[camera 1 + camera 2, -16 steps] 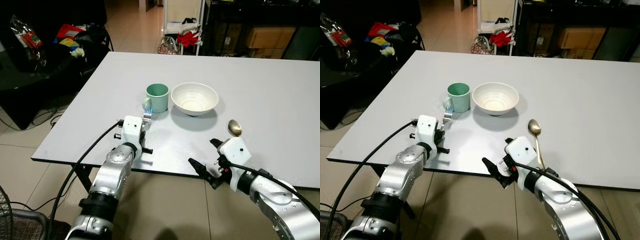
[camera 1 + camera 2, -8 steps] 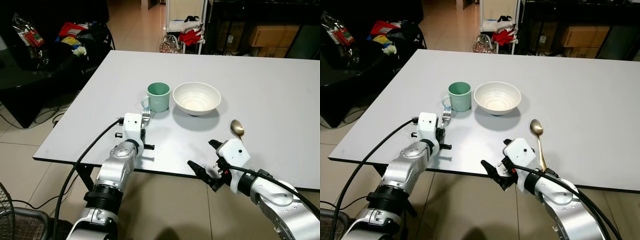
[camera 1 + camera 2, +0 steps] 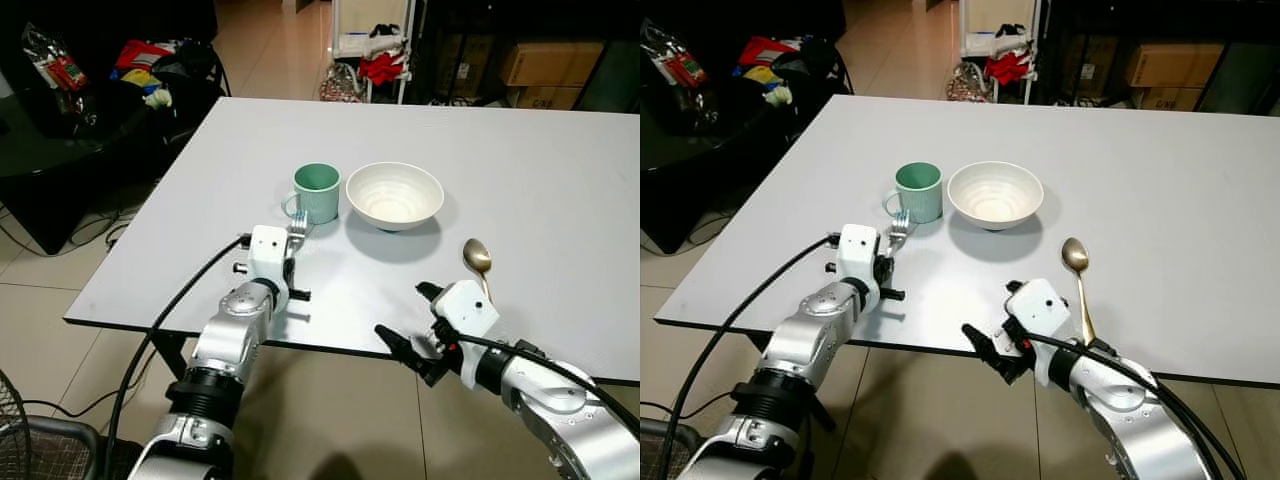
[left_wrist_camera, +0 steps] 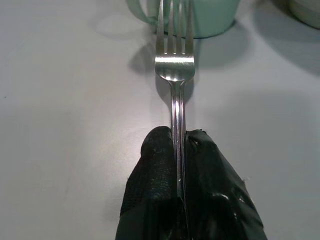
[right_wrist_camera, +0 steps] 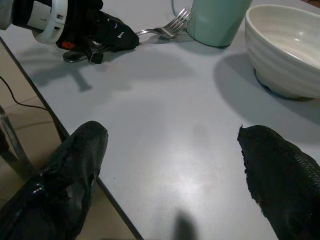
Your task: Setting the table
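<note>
Seen from the robot's head, the paired eye views look forward and steeply down across a white table from its near edge, the two offset slightly sideways but sharing the same scene: green mug, white bowl, gold spoon and both arms. The left wrist view sits very close, low over the tabletop, sighting along its closed black fingers and the fork toward the mug's base. The right wrist view looks from the table's near edge between its spread fingers, taking in the left gripper, fork, mug and bowl.
</note>
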Motion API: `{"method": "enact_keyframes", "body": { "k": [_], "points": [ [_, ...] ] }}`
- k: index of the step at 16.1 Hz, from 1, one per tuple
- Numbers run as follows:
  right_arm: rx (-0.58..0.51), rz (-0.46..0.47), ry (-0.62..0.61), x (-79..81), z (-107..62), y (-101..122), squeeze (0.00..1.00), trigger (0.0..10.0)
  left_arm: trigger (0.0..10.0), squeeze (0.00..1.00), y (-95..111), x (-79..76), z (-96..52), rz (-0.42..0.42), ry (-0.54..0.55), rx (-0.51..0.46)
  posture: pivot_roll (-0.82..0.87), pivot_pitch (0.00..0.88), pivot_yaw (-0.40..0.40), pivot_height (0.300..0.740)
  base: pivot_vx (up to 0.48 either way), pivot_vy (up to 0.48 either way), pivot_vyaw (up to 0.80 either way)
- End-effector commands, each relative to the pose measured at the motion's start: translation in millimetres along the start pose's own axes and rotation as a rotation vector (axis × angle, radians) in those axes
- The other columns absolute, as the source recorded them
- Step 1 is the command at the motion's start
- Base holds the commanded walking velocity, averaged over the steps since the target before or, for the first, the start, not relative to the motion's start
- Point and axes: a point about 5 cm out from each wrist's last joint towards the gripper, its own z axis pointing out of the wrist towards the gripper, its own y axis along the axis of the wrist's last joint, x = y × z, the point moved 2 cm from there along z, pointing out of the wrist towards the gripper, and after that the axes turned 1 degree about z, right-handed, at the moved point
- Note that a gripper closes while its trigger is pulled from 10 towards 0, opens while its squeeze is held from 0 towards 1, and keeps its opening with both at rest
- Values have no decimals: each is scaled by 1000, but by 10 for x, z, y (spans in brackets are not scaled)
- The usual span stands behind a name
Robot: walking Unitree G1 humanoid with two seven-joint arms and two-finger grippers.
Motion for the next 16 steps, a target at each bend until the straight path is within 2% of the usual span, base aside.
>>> {"method": "enact_keyframes", "body": {
  "k": [1,8,14,16],
  "points": [
    [-4,-9,12,24,6,25,0,10000,10000,0,-172,22,-8,14,-1,78,-128,15,68,740,0,0,0],
    [0,-10,20,50,18,9,0,10000,10000,0,-242,18,-53,-7,1,106,-119,4,69,740,0,0,0],
    [19,45,147,198,-35,-27,0,10000,10000,0,-301,1,-83,-15,-12,139,-119,0,70,740,0,0,0],
    [22,43,149,198,-36,-29,0,10000,10000,0,-307,-8,-90,-13,-20,147,-120,0,72,740,0,0,0]
  ]
}}
